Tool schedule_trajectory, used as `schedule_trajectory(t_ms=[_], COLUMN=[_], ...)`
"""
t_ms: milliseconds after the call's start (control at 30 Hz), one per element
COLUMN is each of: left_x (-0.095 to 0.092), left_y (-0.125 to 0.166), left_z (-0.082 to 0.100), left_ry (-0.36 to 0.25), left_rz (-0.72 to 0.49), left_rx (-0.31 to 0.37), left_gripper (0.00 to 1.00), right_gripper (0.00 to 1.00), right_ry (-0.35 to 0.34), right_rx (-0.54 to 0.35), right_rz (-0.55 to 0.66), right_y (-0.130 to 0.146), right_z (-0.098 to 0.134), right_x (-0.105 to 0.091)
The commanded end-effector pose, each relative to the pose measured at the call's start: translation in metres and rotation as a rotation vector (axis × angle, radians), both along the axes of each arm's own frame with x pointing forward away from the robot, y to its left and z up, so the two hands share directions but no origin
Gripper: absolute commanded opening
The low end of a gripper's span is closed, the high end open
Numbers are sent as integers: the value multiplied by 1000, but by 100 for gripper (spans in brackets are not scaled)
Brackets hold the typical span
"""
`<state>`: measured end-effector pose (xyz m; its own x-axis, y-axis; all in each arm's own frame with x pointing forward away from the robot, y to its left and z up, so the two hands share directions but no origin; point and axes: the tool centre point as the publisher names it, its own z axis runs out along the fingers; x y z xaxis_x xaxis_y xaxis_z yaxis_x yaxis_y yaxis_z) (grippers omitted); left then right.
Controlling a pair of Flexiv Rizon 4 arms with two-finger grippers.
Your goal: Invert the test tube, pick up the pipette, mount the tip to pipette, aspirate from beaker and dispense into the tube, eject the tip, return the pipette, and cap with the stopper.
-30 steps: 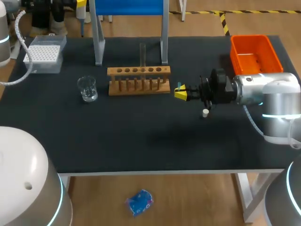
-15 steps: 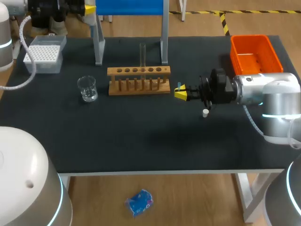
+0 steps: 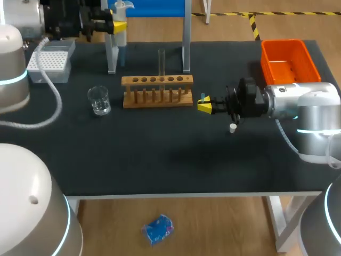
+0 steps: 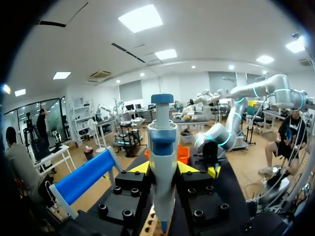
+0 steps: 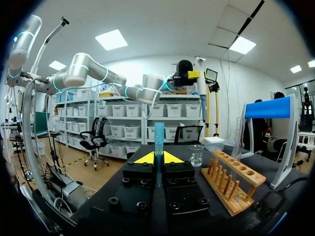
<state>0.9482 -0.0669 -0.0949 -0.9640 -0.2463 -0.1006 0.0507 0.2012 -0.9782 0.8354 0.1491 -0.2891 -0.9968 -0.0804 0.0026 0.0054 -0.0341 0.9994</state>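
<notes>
Left gripper point(image 3: 118, 25) clamps white-and-blue plastic pipette point(image 4: 162, 167), 11 o'clock over black table point(image 3: 160, 160) | right gripper point(image 3: 204, 104) closed on, apparently, slim blue pipette tip point(image 5: 159, 140), 3 o'clock of wooden rack point(image 3: 157, 81).

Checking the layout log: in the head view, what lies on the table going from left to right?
Tip box → beaker → rack → right gripper → stopper → orange bin.

Pipette point(image 4: 162, 162): we see white, blue cap and band.
Tip point(image 5: 159, 140): translucent blue.
Rack point(image 3: 157, 90): light brown wood.
Bin point(image 3: 287, 61): bright orange.
Table point(image 3: 160, 160): our black surface.
Stopper point(image 3: 233, 127): white.
Beaker point(image 3: 99, 100): clear glass.
</notes>
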Motion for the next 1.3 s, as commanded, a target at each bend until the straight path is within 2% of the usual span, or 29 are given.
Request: schedule_trajectory(t_ms=[33, 200, 900, 1000, 1300], left_x=[-37, -59, -59, -60, -82], left_y=[-19, -41, -41, -54, -82], left_z=[-3, -1, -1, -8, -21], left_ry=[-27, 8, 8, 15, 21], left_rz=[93, 58, 58, 37, 1], left_rx=[-59, -94, -94, -98, -102], left_gripper=[0, 0, 0, 0, 0], right_gripper=[0, 0, 0, 0, 0], right_ry=[-1, -1, -1, -1, -1], right_rx=[-1, -1, -1, -1, -1], right_rz=[1, 1, 1, 1, 1], right_y=[0, 0, 0, 0, 0], right_z=[0, 0, 0, 0, 0], right_x=[0, 0, 0, 0, 0])
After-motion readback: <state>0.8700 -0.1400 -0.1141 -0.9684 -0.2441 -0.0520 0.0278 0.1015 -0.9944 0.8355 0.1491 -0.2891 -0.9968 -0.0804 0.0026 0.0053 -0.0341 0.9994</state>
